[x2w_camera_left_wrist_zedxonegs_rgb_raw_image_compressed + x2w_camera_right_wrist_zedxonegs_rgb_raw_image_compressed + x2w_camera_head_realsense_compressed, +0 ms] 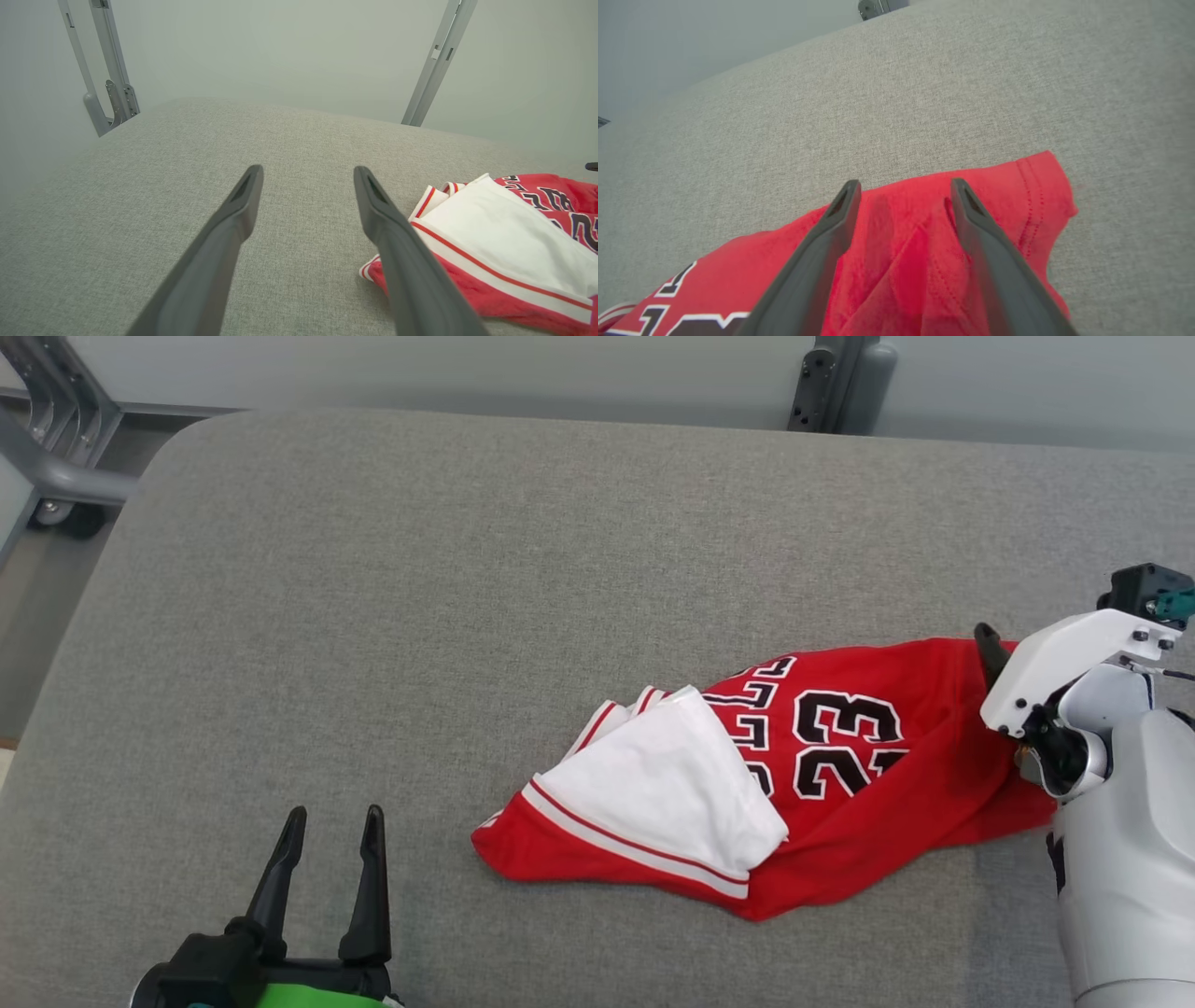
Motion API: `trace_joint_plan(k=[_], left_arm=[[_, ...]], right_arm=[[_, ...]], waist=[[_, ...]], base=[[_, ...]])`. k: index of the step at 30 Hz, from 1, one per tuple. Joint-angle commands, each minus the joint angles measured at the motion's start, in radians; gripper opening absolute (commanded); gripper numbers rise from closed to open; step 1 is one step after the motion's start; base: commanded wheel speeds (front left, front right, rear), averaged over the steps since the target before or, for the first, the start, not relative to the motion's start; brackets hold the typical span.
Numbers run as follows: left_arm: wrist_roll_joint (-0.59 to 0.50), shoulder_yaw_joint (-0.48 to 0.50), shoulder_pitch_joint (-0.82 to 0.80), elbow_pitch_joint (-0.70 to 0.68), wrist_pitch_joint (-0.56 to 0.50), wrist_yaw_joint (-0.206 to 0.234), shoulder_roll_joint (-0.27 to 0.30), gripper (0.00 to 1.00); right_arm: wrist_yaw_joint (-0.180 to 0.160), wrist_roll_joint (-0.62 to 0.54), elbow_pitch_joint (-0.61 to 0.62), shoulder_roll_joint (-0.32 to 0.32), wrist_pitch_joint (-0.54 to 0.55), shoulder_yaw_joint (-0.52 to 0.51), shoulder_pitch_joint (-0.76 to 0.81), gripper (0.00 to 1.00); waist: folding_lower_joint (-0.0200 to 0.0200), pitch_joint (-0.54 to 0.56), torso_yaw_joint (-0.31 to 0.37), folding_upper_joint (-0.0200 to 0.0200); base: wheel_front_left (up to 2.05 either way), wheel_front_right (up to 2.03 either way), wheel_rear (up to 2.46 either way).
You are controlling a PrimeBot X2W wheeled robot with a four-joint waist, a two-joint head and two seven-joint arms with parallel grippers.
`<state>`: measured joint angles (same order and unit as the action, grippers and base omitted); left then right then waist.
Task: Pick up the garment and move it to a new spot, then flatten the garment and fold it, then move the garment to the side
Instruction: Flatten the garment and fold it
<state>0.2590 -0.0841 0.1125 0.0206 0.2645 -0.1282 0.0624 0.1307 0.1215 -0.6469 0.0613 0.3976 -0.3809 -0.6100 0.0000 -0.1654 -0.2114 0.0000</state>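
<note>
Garment [840, 775]: a red jersey with "23" and lettering in black outlined white. It lies crumpled on the right front part of the desk [467, 569], not spread flat.
Garment fold: a white flap is turned over the jersey's left half, edged by a white band with a thin red stripe. Red cloth shows beneath it along the near edge.
Garment in left wrist view [504, 247]: it sits at the lower right, and its near corner lies just beside the right-hand finger.
Garment in right wrist view [915, 252]: wrinkled red cloth with a stitched hem. Its corner points toward the bare desk [924, 70].
Left end effector [335, 814]: open, fingers spread and holding nothing. It is at the lower left of the head view, well apart from the jersey.
Left end effector, own view [308, 172]: both dark fingers sit over bare grey desk [280, 130].
Right end effector [990, 653]: at the jersey's right end. One dark fingertip shows above the white wrist housing [1074, 663].
Right end effector, own view [904, 184]: open, fingers wide apart over the red cloth. Creased fabric lies between them, and nothing is pinched.
Desk: covered in grey woven fabric, with a rounded far-left corner.
Surroundings: a grey metal frame [56, 448] stands past the far-left corner, and a dark bracket [822, 383] stands behind the far edge.
</note>
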Motion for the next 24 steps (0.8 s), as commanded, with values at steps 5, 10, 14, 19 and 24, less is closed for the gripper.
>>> trace_joint_plan(k=[5,10,14,19,24], left_arm=[[0.001,0.022,0.031,0.010,-0.001,-0.004,-0.003,1.00],[0.003,0.044,0.058,0.024,-0.001,-0.004,-0.006,1.00],[0.008,0.061,0.080,0.041,-0.001,-0.004,-0.008,1.00],[0.003,0.081,0.093,0.064,-0.001,-0.004,-0.010,1.00],[0.002,0.101,0.098,0.083,-0.001,-0.001,-0.011,1.00]], right_arm=[[0.000,0.031,0.127,0.035,-0.090,0.064,0.118,1.00],[0.000,0.043,0.288,0.039,-0.193,0.124,0.267,1.00],[0.000,0.065,0.398,0.035,-0.284,0.182,0.412,1.00],[0.000,0.076,0.476,0.016,-0.363,0.242,0.572,1.00],[0.000,0.079,0.520,-0.001,-0.426,0.281,0.692,1.00]], waist=[[0.0000,0.076,0.066,0.0000],[0.0000,0.123,0.108,0.0000],[0.0000,0.157,0.136,0.0000],[0.0000,0.186,0.165,0.0000],[0.0000,0.210,0.191,0.0000]], base=[[0.00,0.00,0.00],[0.00,0.00,0.00],[0.00,0.00,0.00],[0.00,0.00,0.00],[0.00,0.00,0.00]])
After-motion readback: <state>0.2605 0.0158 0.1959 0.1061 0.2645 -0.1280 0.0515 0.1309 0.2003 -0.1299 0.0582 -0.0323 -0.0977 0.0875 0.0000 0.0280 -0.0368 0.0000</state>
